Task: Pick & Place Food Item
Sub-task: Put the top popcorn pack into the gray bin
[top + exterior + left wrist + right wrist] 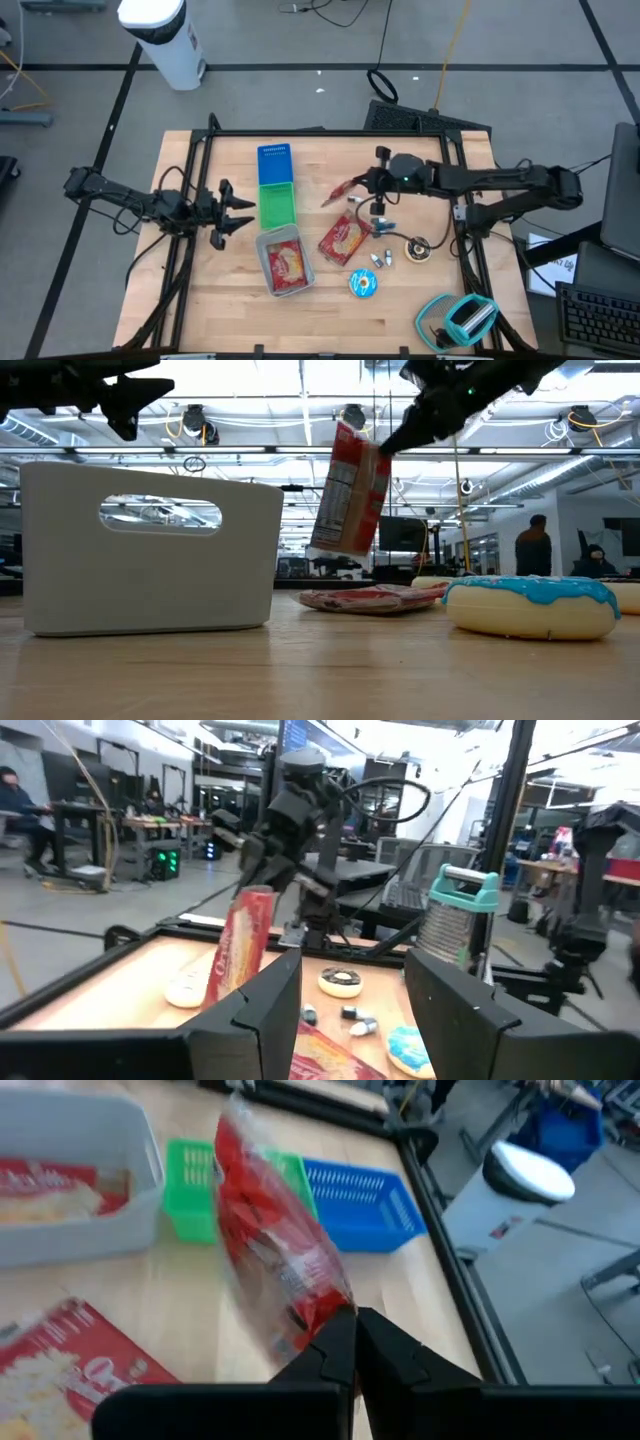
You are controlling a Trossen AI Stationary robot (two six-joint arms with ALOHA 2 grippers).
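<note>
A red snack packet (340,190) hangs in the air over the table's middle, with my right gripper (368,186) shut on it. In the low view the packet (350,490) dangles well above the wood. Below it, toward the near edge, a second red packet (345,240) lies flat on the table. A third sits inside the grey bin (266,268). A green basket (277,205) and a blue basket (275,162) stand in a row behind the bin. My left gripper (238,212) waits open at the table's left, with nothing between its fingers. My right gripper pinches the packet's upper end (318,1312) between its two shut fingers. In the low view the fingers come slanting down from the table's right side onto the top corner (376,448). The packet hangs below them, slightly tilted and clear of the table.
A blue-iced donut (363,283), small loose pieces (380,258) and a round item (418,250) lie near the right front. A teal grater (465,318) sits at the near right corner. Black frame rails (320,132) border the table.
</note>
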